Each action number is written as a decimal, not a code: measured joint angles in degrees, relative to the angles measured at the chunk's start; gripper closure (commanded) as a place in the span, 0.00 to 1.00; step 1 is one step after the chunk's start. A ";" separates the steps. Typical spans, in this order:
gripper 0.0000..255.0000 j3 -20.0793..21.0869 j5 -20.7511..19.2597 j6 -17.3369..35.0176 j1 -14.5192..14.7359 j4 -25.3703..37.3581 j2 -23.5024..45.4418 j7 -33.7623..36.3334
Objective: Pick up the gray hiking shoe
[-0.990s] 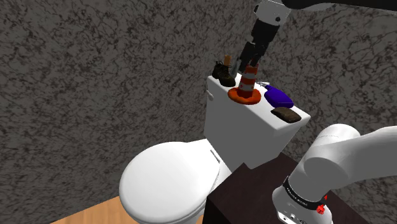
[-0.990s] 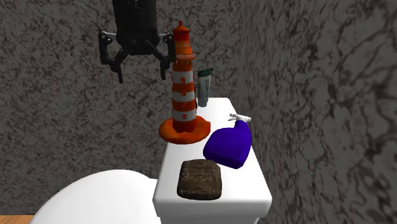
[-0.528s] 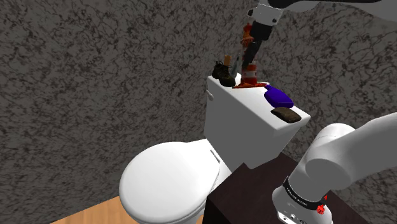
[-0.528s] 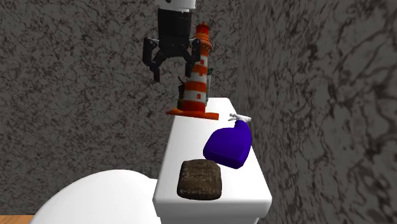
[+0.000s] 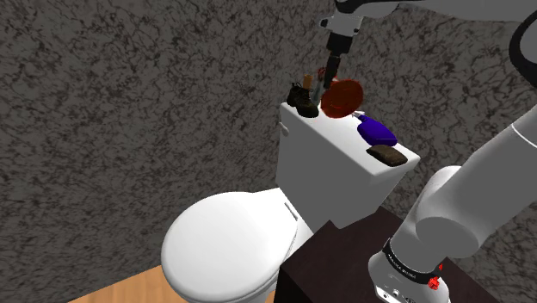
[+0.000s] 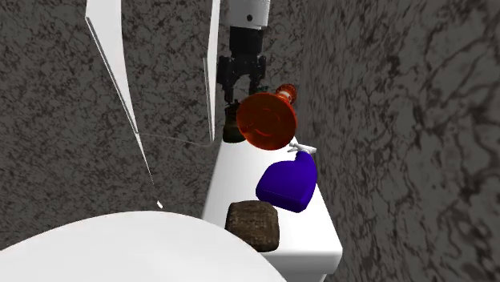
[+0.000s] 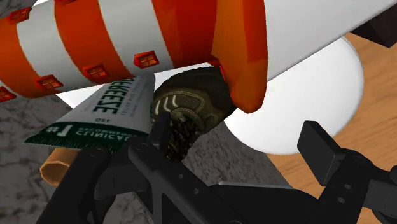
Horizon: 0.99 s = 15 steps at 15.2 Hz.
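1. Black gripper [image 7: 238, 143] fingers stand well apart in the wrist view and clasp nothing; the jaws are released.
2. One finger [image 7: 159, 137] overlaps the laces of the hiking shoe [image 7: 191, 105], which looks dark olive-grey. Whether they touch cannot be told.
3. Across the shoe, close above it, lies an orange-and-white striped lighthouse figure [image 7: 127, 38], tilted far over, with a white and green tube [image 7: 105, 118] just beside the shoe.
4. From the shoulder view, the shoe [image 5: 301, 97] sits upright at the far end of the white toilet tank [image 5: 331, 163], next to the speckled grey wall [image 5: 129, 103].
5. The gripper [image 5: 325, 83] hangs just above the tank, between the shoe and the lighthouse [image 5: 342, 97], whose round orange base faces the camera.
6. Further along the tank top lie a blue bottle [image 5: 376, 131] and a brown block [image 5: 387, 155], near each other and well apart from the shoe.
7. Below, the white toilet lid [image 5: 225, 245] is down, and the dark stand [image 5: 336, 267] fills the lower right.
8. In the second exterior view, the gripper [image 6: 243, 90] points down over the shoe [image 6: 231, 133], which the lighthouse base [image 6: 267, 120] half hides.
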 measured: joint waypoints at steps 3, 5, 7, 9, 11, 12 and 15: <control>0.00 -2.73 2.81 -1.54 0.13 8.07 8.91 -9.12; 0.00 -3.87 4.86 -3.16 -0.46 13.71 14.60 -14.81; 0.00 -4.27 6.60 -4.17 -1.20 18.08 19.30 -18.82; 0.00 -4.36 7.14 -3.11 -1.56 18.06 20.70 -20.24; 0.00 -4.34 7.18 -1.65 -1.56 16.63 20.78 -20.64; 0.00 -4.35 7.22 -0.99 -1.58 16.03 20.85 -20.80; 1.00 -4.20 7.24 0.71 -1.38 14.45 20.54 -20.84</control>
